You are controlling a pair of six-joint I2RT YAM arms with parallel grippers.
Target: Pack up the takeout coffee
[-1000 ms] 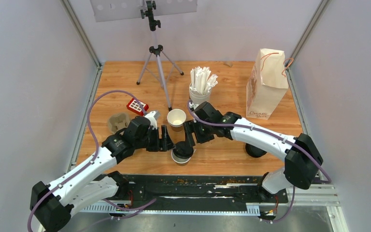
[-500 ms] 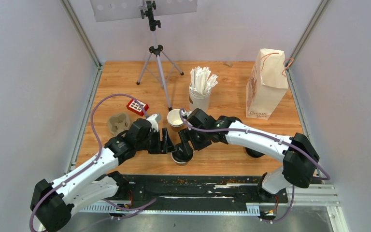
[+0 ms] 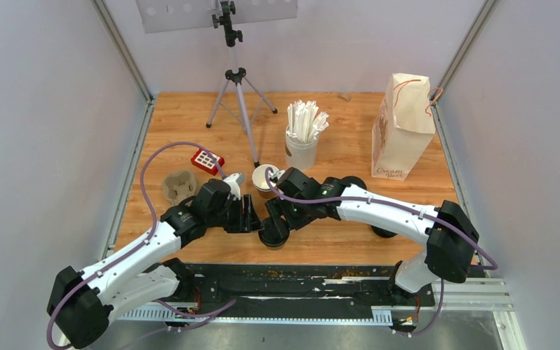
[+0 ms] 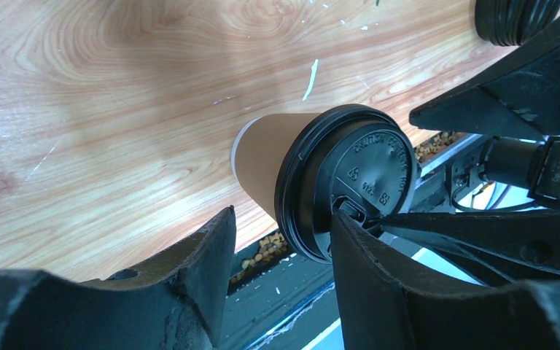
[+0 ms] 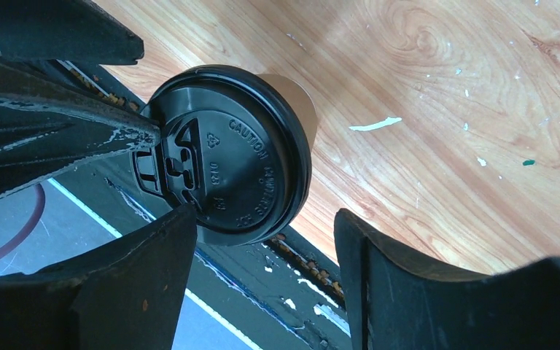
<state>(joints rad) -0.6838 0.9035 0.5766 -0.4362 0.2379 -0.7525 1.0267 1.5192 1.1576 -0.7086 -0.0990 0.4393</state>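
Top external view showed both arms meeting at the lower middle of the frame over one lidded takeout coffee (image 3: 273, 233) standing on the table (image 3: 350, 146). Your left gripper (image 4: 281, 219) was beside the cup with jaws partly apart, one finger at the lid's rim and a gap at the other, so it held nothing. Your right gripper (image 5: 262, 215) stood open with one finger at the black lid (image 5: 230, 153) and also gripped nothing. I judged you were securing or taking up this cup. Next you needed one firm grasp on its body, kept upright, then a carry toward the paper bag (image 3: 402, 127) at upper right.

Bright, even light w/ soft shadows; wrist views blurry in foreground.
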